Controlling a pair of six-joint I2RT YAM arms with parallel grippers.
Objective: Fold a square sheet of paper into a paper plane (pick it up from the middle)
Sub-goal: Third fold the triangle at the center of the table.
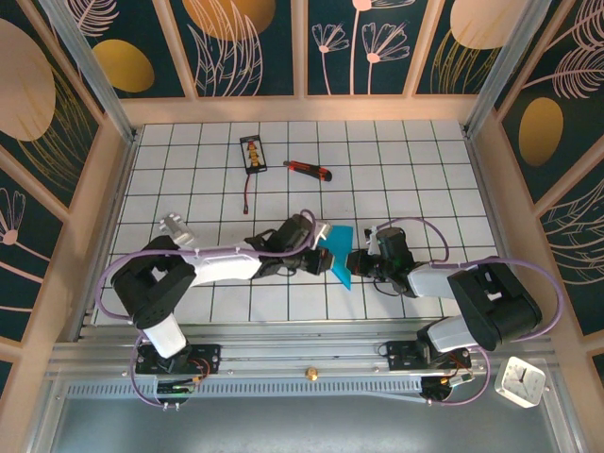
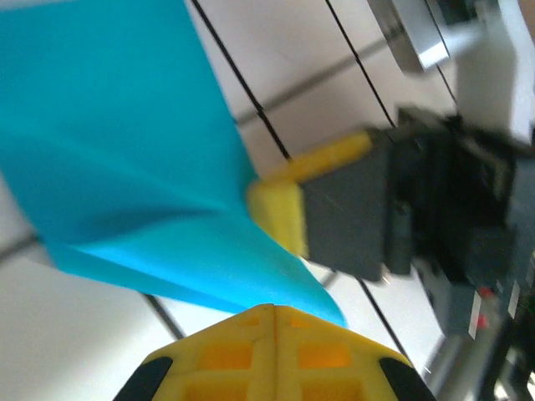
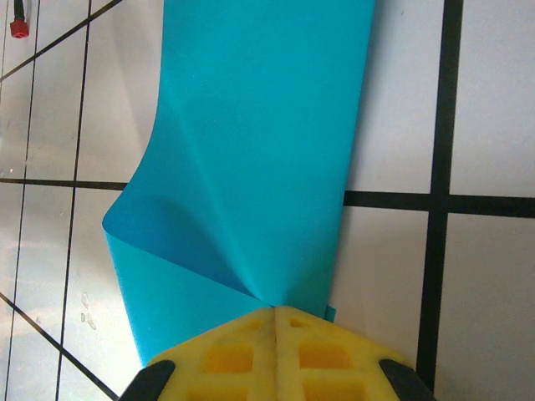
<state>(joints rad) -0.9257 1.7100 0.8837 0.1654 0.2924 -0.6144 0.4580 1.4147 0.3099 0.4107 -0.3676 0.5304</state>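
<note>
Top external shows you the left gripper [image 1: 316, 253] on the arm-base side of the utility knife [image 1: 309, 170]. Its fingers are pressed together, empty, above the left part of the square sheet of paper [image 1: 338, 257]. The creased sheet lies partly folded on the table, well apart from the knife, with bare table [image 1: 425, 189] between them and on both sides. Just right of the knife's line, your right gripper [image 1: 355, 262] is pinched tight on the sheet's opposite edge.

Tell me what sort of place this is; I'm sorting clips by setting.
Probably a purpose-built robot test cell: a white grid-lined table, boxed in by leaf-patterned wall panels, with a left arm and right arm bolted to a metal rail at its near edge.
</note>
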